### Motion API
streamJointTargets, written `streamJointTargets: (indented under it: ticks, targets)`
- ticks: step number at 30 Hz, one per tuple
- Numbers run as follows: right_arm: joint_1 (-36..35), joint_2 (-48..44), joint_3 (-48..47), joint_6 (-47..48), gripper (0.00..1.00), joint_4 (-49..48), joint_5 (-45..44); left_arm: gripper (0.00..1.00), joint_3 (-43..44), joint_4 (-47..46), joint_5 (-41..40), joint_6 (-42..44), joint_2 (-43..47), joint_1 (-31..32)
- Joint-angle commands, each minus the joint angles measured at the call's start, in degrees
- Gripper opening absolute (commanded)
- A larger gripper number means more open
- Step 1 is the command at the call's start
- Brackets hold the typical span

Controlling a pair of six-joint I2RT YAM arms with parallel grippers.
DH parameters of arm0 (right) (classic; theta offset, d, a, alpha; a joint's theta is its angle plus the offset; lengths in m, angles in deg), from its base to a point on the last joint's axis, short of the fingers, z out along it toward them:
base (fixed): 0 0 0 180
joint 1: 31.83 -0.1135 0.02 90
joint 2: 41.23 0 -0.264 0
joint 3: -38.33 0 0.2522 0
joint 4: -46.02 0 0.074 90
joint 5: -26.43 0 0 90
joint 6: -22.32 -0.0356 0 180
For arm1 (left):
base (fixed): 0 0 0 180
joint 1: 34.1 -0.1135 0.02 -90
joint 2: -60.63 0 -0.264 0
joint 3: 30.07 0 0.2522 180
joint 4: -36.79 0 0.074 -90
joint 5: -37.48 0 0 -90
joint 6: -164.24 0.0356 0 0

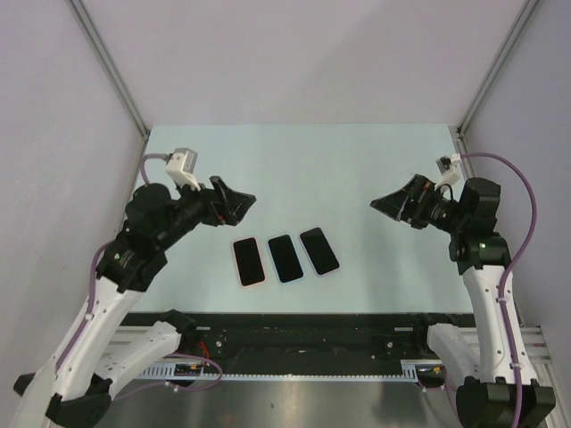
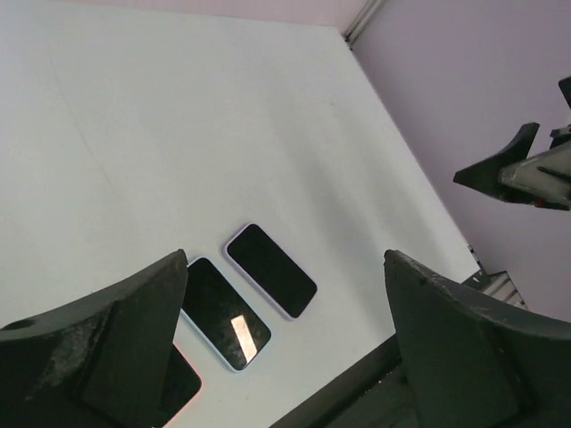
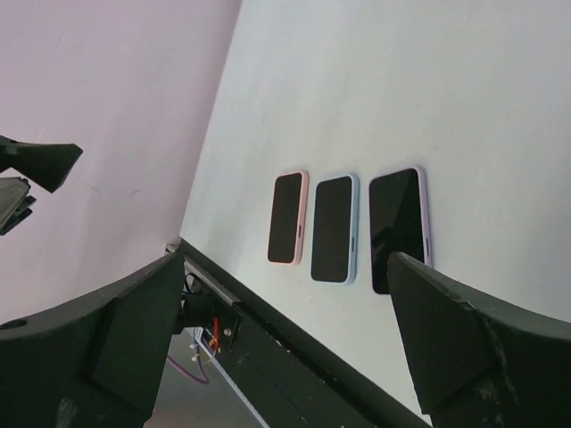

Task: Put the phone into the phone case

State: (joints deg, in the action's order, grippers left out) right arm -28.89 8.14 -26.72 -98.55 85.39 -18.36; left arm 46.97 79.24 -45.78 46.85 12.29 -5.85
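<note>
Three phones lie side by side, screens up, near the table's front edge. The left one is rimmed by a pink case, the middle one by a blue case, the right one by a lilac case. My left gripper is open and empty, raised above the table to the left of them. My right gripper is open and empty, raised to the right. The left wrist view shows the lilac, blue and pink ones. The right wrist view shows the pink, blue and lilac ones.
The pale table is enclosed by lilac walls at the back and both sides, with metal posts in the corners. A black rail runs along the front edge just below the phones.
</note>
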Motion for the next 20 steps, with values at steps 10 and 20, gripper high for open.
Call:
streamJointTargets:
  ticks: [10,20]
  targets:
    - [0.5,-8.4,-3.8,-0.2,1.00,-1.6,-2.5,1.00,-8.9,-7.6,3.2,7.4,8.7,0.2]
    - [0.4,-8.5,-3.8,2.5,1.00,0.0,-4.4,1.00,-10.7,-10.5,4.7,7.4,7.9,0.2]
